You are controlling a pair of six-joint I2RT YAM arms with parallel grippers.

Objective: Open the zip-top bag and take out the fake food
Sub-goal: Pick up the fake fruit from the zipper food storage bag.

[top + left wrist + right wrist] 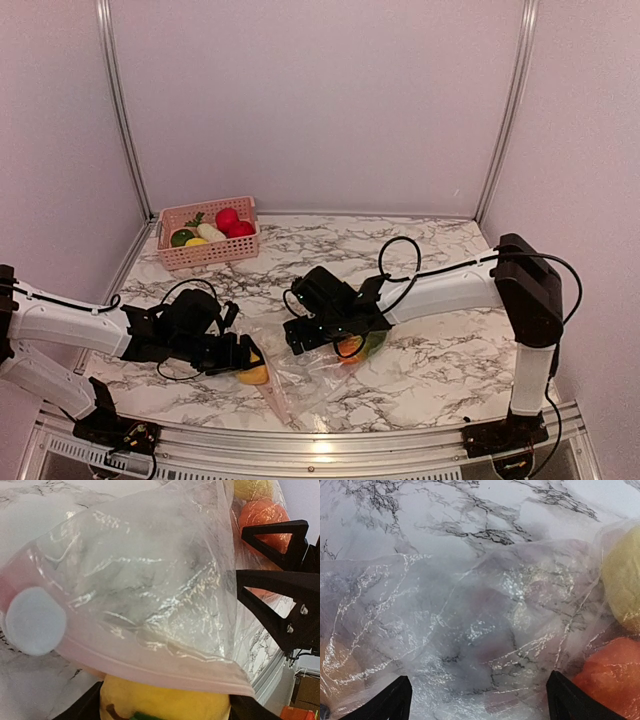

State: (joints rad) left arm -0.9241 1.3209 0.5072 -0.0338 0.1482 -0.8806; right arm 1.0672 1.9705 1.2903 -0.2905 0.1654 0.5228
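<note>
The clear zip-top bag [300, 378] lies crumpled on the marble table between my two grippers, and it fills the left wrist view [150, 580] and the right wrist view [470, 620]. My left gripper [245, 360] is at the bag's pinkish zip edge. In its wrist view it [162, 707] is shut on a yellow fake fruit [165, 702] with a green bit. More fake food shows inside the bag: an orange piece [262, 515] and a yellow one [625, 580]. My right gripper [318, 340] hovers open over the bag film [479, 700], beside the orange piece [615, 675].
A pink slatted basket [205, 262] stands at the back left and holds red, white, green and yellow toy food. The right arm's black fingers [280, 595] reach into the left wrist view from the right. The table's front rail runs just below the bag.
</note>
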